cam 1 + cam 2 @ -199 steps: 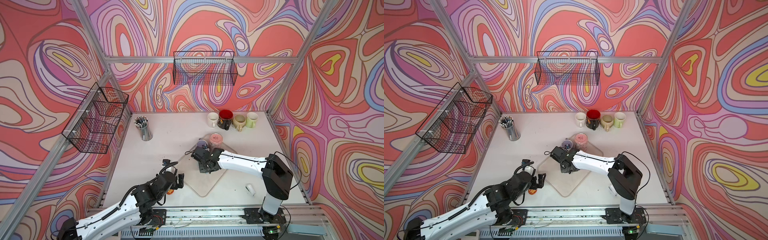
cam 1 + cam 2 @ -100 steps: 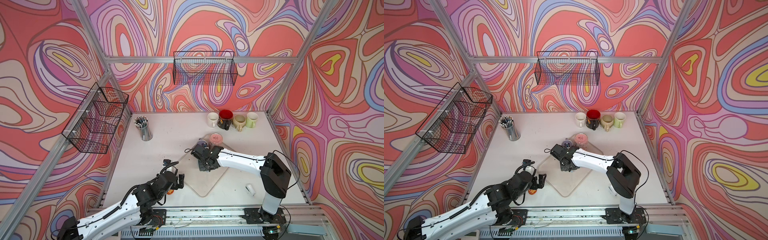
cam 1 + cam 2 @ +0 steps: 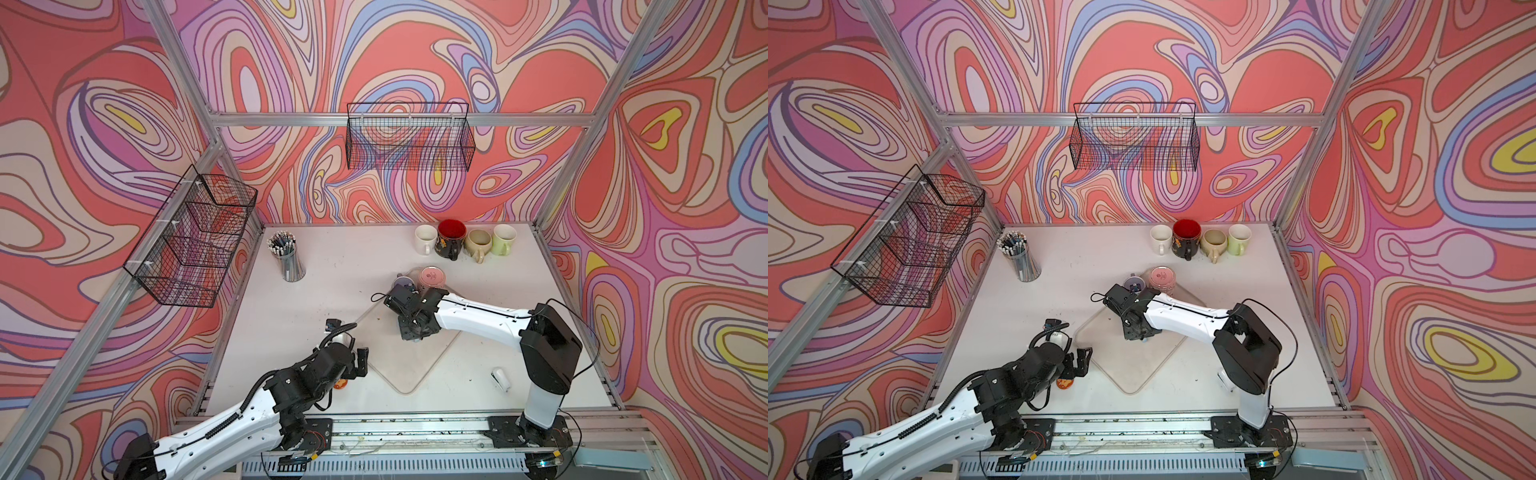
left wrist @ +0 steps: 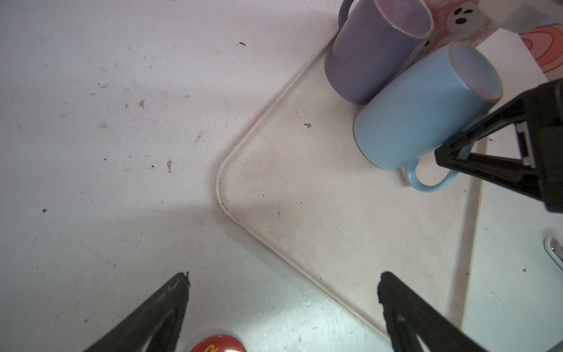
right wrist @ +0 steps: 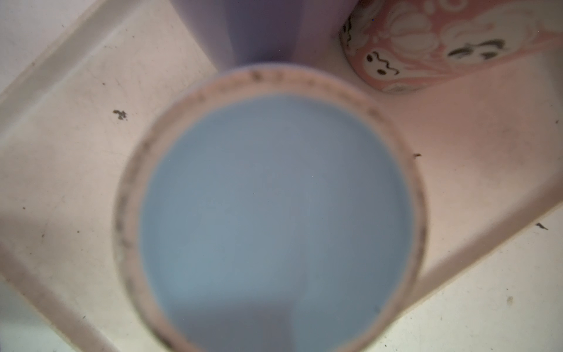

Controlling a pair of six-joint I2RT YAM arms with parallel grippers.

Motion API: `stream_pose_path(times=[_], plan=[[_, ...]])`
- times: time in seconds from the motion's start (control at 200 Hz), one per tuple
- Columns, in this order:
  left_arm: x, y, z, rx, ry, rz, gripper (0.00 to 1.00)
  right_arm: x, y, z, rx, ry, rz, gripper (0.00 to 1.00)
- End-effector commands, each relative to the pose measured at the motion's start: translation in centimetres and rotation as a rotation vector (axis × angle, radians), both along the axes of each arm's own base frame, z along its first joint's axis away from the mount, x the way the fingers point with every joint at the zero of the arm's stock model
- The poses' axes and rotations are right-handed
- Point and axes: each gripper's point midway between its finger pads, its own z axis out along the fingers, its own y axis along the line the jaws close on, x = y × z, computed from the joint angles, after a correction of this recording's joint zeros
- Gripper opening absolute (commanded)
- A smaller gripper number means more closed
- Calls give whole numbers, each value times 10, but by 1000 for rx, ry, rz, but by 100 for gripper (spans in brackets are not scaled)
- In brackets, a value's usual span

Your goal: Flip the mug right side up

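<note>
At the handle of the blue mug point(image 4: 420, 112), I see my right gripper point(image 4: 441, 155) pinched shut. The mug stands upside down on the tray point(image 4: 304, 213), just beside the purple mug point(image 4: 371, 51). My left gripper point(image 4: 283, 277) hangs wide open over a tray corner.

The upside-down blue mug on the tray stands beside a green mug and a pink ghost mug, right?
No. The left wrist view shows the blue mug beside a purple mug, not green; the tray and pink ghost mug are right.
</note>
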Motion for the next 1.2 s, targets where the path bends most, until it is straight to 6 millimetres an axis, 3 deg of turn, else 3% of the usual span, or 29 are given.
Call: stream_pose_path(times=[0.0,0.366,0.391,0.546,0.686,0.977,1.197], plan=[[0,6,-3,-8,12,33,100,7,5,2,1,-14,13,0],[-7,1,-9,-42,69,29,100,10,8,26,58,-74,44,0],[-7,1,-9,-45,72,29,100,10,9,38,87,-99,49,0],[-8,-10,-4,-110,72,5,100,9,11,66,193,-178,68,0],[-9,-27,7,-213,58,-52,100,4,12,93,326,-256,81,0],[-11,-61,46,-494,-41,-181,97,-10,10,143,593,-385,132,0],[-17,-82,79,-651,-117,-314,95,-13,12,164,808,-350,177,0]])
